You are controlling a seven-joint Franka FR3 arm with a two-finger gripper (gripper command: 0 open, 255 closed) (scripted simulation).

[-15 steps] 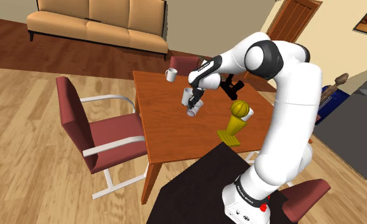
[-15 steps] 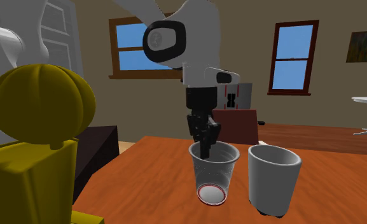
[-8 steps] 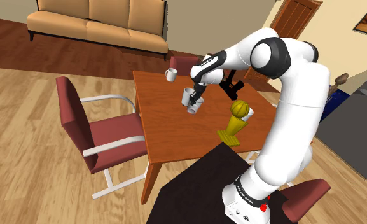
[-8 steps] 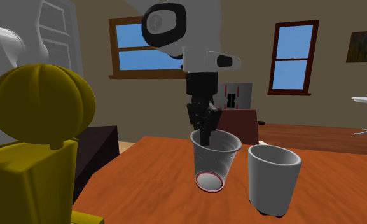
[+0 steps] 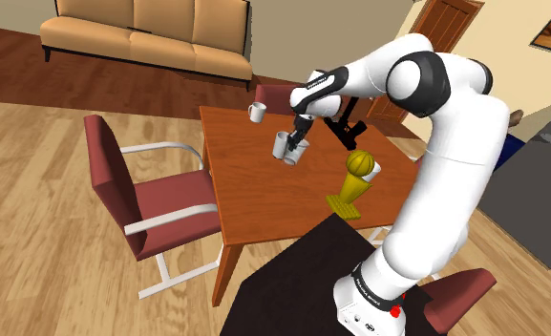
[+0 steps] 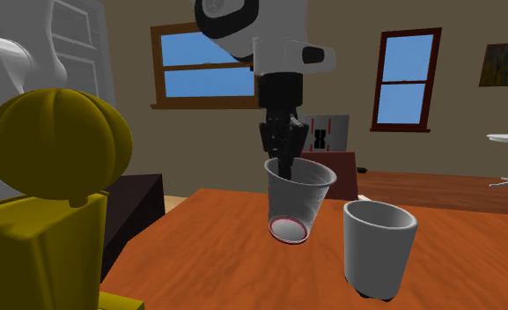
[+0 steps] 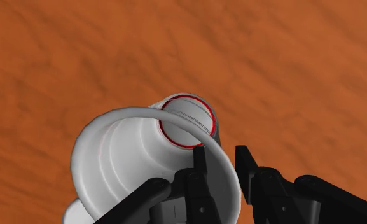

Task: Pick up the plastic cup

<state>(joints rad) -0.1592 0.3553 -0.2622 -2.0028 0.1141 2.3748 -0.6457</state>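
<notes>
A translucent plastic cup (image 6: 296, 201) with a red ring round its base hangs tilted above the reddish wooden table (image 6: 217, 264). My black gripper (image 6: 284, 162) is shut on its rim, one finger inside the cup and one outside, as the wrist view shows with the gripper (image 7: 219, 167) pinching the cup's (image 7: 137, 159) wall. In the shoulder view the cup (image 5: 293, 154) is lifted off the table (image 5: 254, 191) beside a white mug (image 5: 280, 145), under the gripper (image 5: 298, 136).
A white mug (image 6: 377, 247) stands just right of the held cup in the second exterior view. A yellow trophy (image 5: 354, 186) stands near the table's front edge, another white mug (image 5: 257, 112) at the far corner. Red chairs (image 5: 139, 196) flank the table.
The gripper has risen with the cup in it; the cup now hangs higher above the table and clear of it. The white mug has stayed put.
</notes>
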